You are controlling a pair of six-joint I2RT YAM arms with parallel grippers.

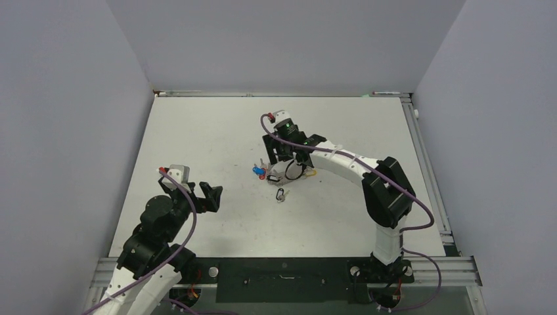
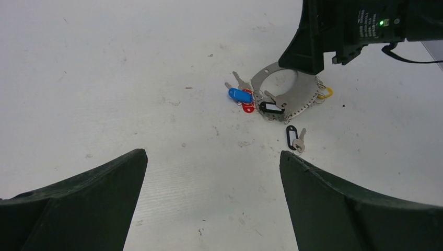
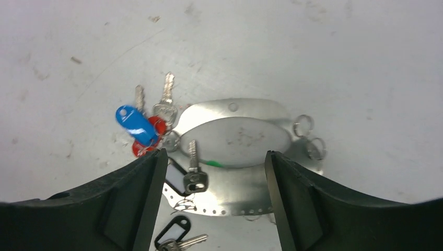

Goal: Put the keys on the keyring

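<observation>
- White table [image 1: 197,131], grey walls — right arm [image 1: 348,167] stretches to its middle, right gripper [image 3: 213,154] pointing down, fingers apart.
- keyring [image 3: 235,109] and keys [image 3: 133,123] lie beneath it.
- Near the left edge, left gripper [image 2: 213,154] gapes wide.

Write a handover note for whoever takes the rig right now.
Left hand: open, empty, hovering left of the pile.
Right hand: open, low over the large thin grey metal oval keyring, holding nothing.
Things: blue-headed key and red-headed key are bunched at the keyring's edge. A silver key with a dark head lies across its band. The silvery key on a small black oval clip lies apart, nearer the bases.
Done: cannot tell which keys are threaded on.
Left: at least the clipped key.
</observation>
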